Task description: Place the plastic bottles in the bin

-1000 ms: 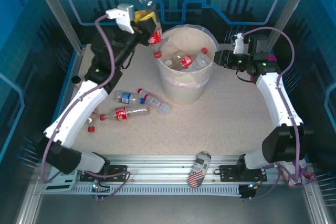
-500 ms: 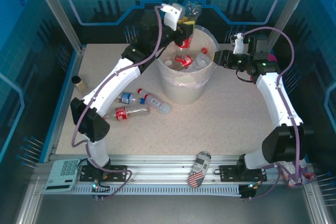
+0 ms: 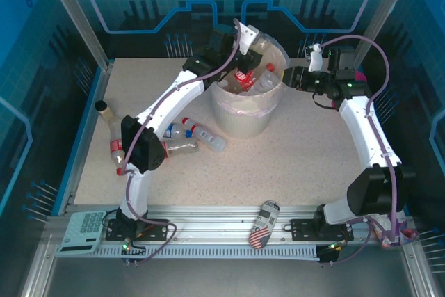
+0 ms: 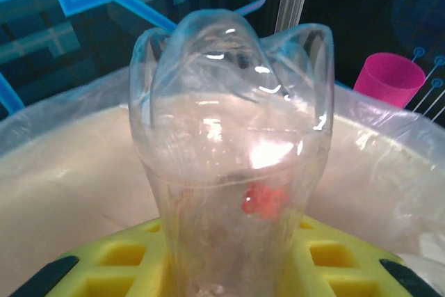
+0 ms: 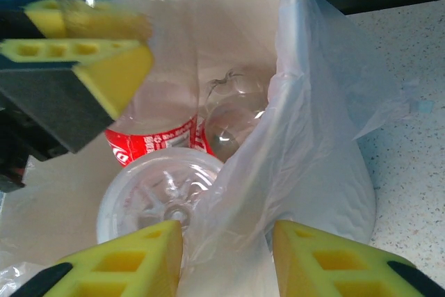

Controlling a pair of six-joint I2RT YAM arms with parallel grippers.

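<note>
left claw (image 4: 229,269) is clamped on a clear bottle (image 4: 233,137) above the bin (image 3: 243,119), which stands mid-bench (image 3: 306,158) near the far edge; the bottle's long axis runs across the fingers, lobed base pointing up. right claw (image 5: 226,259) is closed on the bin's bagged right rim
</note>
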